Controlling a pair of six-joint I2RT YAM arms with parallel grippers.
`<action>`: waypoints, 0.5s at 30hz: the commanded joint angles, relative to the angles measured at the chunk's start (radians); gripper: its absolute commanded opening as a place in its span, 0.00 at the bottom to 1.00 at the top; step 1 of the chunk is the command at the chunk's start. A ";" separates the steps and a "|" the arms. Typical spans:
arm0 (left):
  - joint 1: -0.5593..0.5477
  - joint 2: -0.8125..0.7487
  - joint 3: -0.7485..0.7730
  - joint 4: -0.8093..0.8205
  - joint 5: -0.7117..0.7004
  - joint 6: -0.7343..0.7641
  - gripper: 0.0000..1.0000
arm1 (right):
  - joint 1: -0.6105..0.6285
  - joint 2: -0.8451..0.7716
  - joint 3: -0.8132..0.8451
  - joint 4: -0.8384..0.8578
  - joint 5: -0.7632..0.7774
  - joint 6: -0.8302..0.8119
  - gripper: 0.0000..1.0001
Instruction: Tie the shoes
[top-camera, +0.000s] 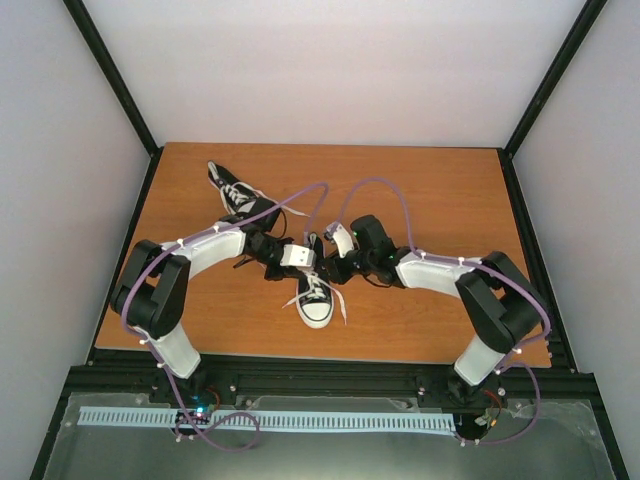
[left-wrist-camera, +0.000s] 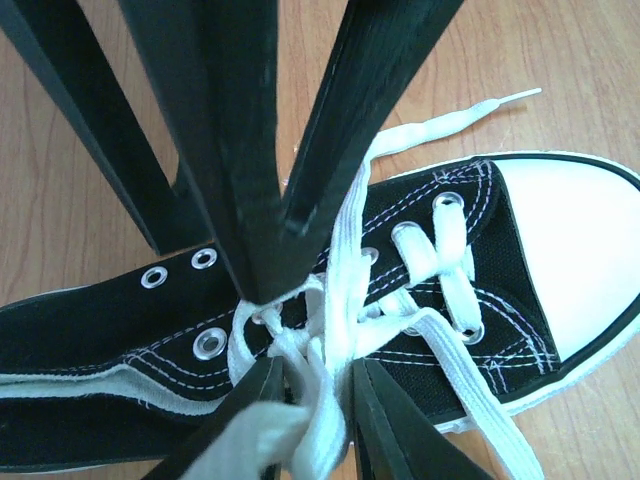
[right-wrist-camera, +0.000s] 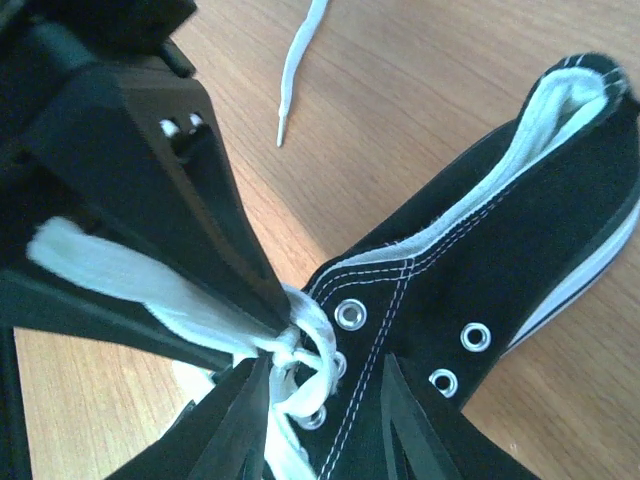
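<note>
One black shoe (top-camera: 315, 300) with a white toe cap lies mid-table, toe toward the arms; the other shoe (top-camera: 232, 190) lies at the back left. In the left wrist view my left gripper (left-wrist-camera: 310, 400) is slightly open around a bunch of white lace (left-wrist-camera: 330, 330) at the knot over the shoe's (left-wrist-camera: 90, 320) eyelets. The right gripper's fingers (left-wrist-camera: 240, 150) stand just above that knot. In the right wrist view my right gripper (right-wrist-camera: 325, 420) is open, straddling the shoe's (right-wrist-camera: 500, 230) eyelet row, the knot (right-wrist-camera: 295, 345) beside its left finger. A flat stretch of lace (right-wrist-camera: 120, 270) runs into the left gripper's fingers (right-wrist-camera: 150, 170).
A loose lace end (right-wrist-camera: 300, 60) lies on the wooden table (top-camera: 440, 200) beside the shoe. Both arms meet over the middle shoe, cables looping above them. Black frame posts (top-camera: 110, 70) and pale walls bound the table.
</note>
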 joint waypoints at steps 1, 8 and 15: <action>-0.004 0.006 0.037 -0.011 0.025 -0.007 0.23 | -0.004 0.061 0.062 0.002 -0.064 -0.034 0.33; -0.003 0.008 0.044 -0.008 0.023 -0.027 0.23 | -0.003 0.100 0.073 0.021 -0.099 -0.035 0.23; -0.003 0.006 0.043 -0.018 0.021 -0.033 0.24 | -0.004 0.111 0.070 -0.002 -0.066 -0.047 0.22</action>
